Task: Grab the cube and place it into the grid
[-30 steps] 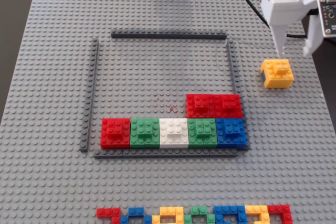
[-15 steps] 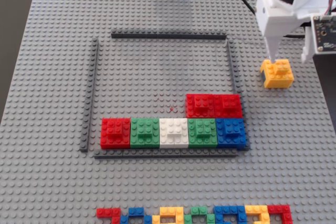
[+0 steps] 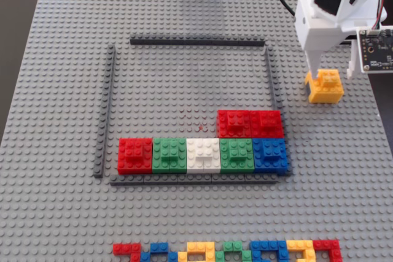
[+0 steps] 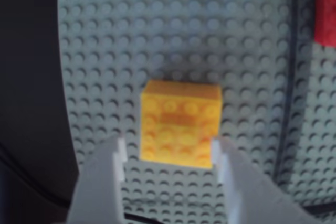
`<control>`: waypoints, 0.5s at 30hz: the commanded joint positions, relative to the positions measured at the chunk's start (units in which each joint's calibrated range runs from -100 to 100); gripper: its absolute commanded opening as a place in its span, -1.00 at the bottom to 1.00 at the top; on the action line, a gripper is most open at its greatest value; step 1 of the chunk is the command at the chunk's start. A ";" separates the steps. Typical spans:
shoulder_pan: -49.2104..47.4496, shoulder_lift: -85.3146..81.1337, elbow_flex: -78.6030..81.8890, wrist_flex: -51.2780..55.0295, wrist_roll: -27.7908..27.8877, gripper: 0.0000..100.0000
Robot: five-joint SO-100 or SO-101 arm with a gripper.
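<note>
Now the claw [image 3: 332, 75] has come down lower, its 2 fingers apart around the cube [image 3: 326, 86], ready to squeeze, outside the grid [image 3: 268, 78].

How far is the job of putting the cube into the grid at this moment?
Done: seven blocks, three of them red, already sit inside the grid. In hand: the open gripper is lowered around the cube, which sits outside the grid; no grip yet. Left: close the fingers, lift, carry and place.
</note>
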 commanded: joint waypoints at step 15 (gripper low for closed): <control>0.07 -1.78 -4.00 0.56 0.24 -0.61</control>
